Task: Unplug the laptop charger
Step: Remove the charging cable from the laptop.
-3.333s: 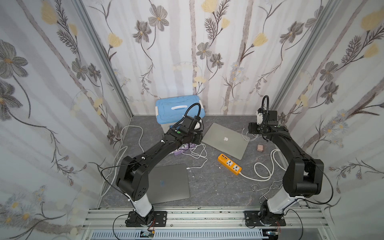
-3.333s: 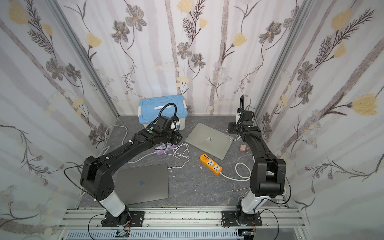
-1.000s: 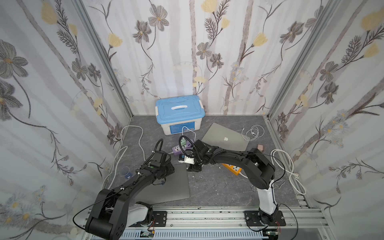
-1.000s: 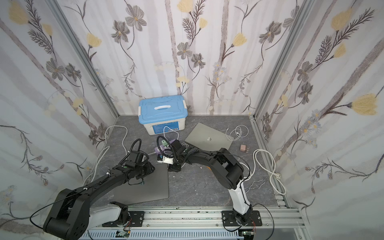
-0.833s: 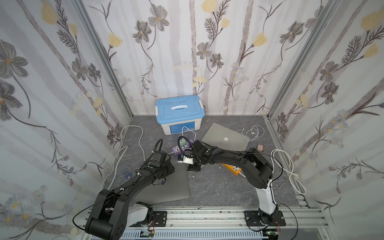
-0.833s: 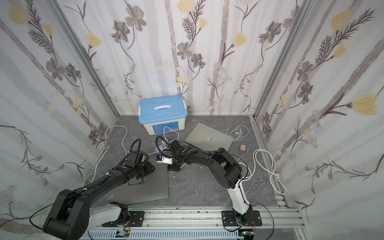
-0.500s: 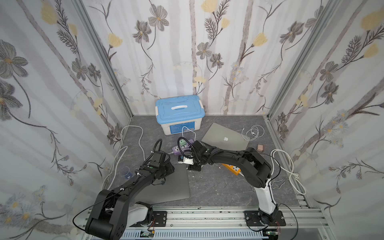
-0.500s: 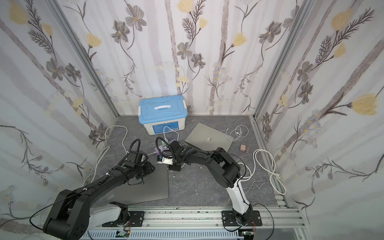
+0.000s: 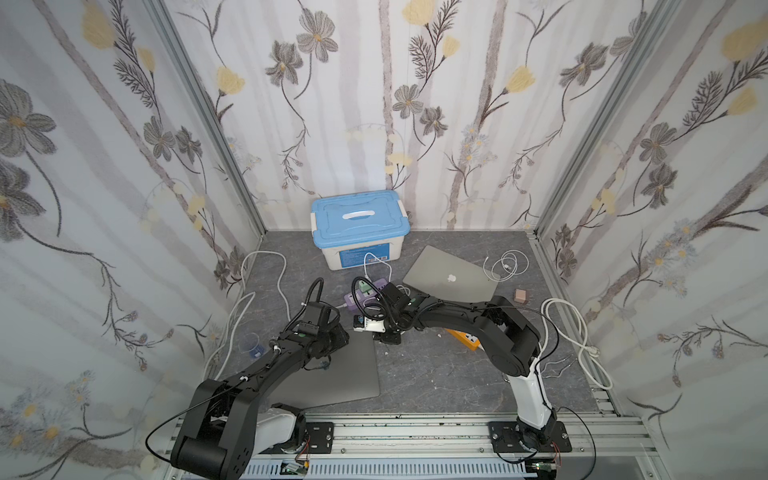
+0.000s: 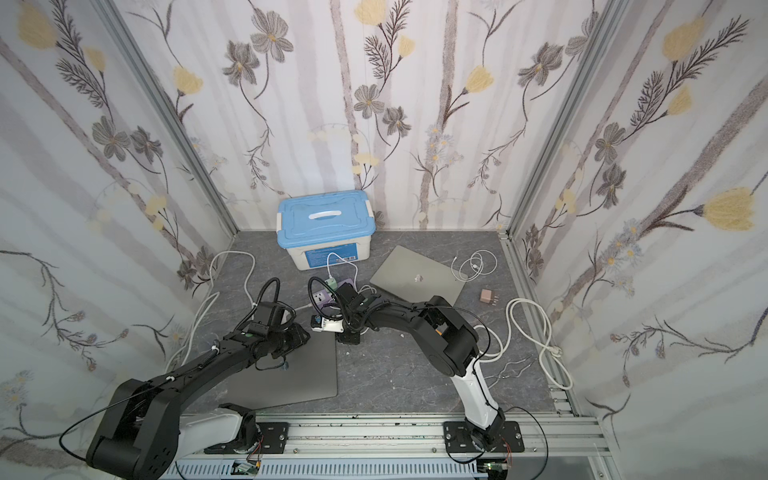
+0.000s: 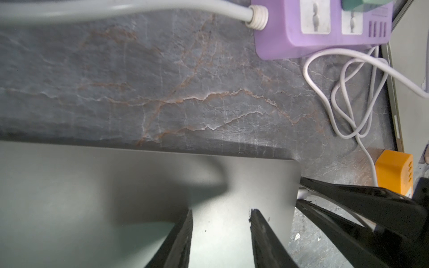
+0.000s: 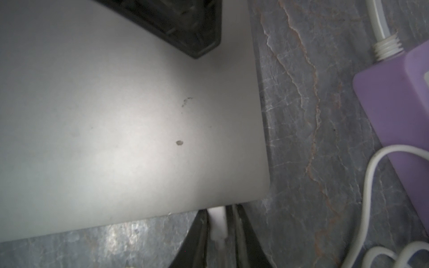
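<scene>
The right arm's fingers (image 12: pixel 242 241) sit tight against both sides of the small white charger plug (image 12: pixel 216 222), which is seated in the edge of the closed grey metal laptop (image 12: pixel 130 120) — the grip looks made, the pull not yet. The left arm's fingers (image 11: pixel 178 246) stand apart and empty over the lid, probably to brace it. Beyond, on the grey marbled bench (image 12: pixel 301 139), a thin white cable (image 12: pixel 367 197) loops beside a purple plastic power strip (image 12: pixel 399 111).

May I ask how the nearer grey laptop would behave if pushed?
Probably stiff: the laptop is a closed slab. Lying flat on the table, it should slide, not tip; the left gripper over its lid could steady it.
</scene>
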`<state>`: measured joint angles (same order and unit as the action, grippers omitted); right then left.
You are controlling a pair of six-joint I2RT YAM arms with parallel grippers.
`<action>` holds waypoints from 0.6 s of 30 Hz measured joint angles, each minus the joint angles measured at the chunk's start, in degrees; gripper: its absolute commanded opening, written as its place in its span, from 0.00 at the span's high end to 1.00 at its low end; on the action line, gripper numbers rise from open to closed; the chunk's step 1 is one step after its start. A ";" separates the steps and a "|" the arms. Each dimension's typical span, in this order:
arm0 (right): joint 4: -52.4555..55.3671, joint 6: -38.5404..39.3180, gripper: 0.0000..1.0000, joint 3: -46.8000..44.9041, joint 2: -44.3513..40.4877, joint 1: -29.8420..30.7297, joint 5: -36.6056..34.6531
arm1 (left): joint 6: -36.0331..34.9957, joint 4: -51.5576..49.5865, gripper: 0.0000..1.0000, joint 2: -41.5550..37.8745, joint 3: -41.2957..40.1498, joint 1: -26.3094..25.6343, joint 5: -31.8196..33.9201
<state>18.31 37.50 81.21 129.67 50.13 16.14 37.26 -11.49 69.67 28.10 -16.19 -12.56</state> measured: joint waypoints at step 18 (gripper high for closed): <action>-2.05 2.89 0.91 -2.23 -1.05 -0.07 -0.39 | -0.04 1.42 0.54 1.22 0.28 0.24 -0.81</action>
<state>16.25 40.38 78.98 128.62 50.06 15.75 37.21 -10.07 70.89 28.38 -15.94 -13.37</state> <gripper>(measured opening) 0.106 0.464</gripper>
